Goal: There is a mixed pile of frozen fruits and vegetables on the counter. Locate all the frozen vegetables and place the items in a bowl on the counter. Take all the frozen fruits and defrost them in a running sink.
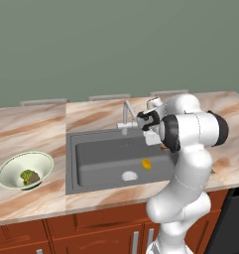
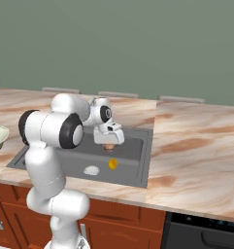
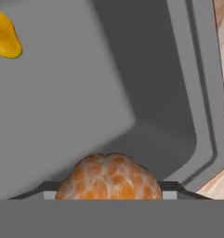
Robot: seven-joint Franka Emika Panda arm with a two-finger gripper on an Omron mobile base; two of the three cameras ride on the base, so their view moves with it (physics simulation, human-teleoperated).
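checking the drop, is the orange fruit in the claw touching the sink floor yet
Apart. In the right base view the orange fruit hangs under the claw, clear of the sink floor, where the yellow piece lies.

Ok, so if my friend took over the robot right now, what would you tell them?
Gripper: shut on the peeled orange fruit, held above the right side of the sink.
Yellow-orange fruit: already lying on the sink floor, beside the drain.
Bowl: on the counter left of the sink, with the green floret and the dark brown lump inside.
Done: both vegetables are in the bowl, one fruit is in the sink.
Left: drop the held fruit into the sink. No water can be seen coming from the faucet, so it probably needs turning on.
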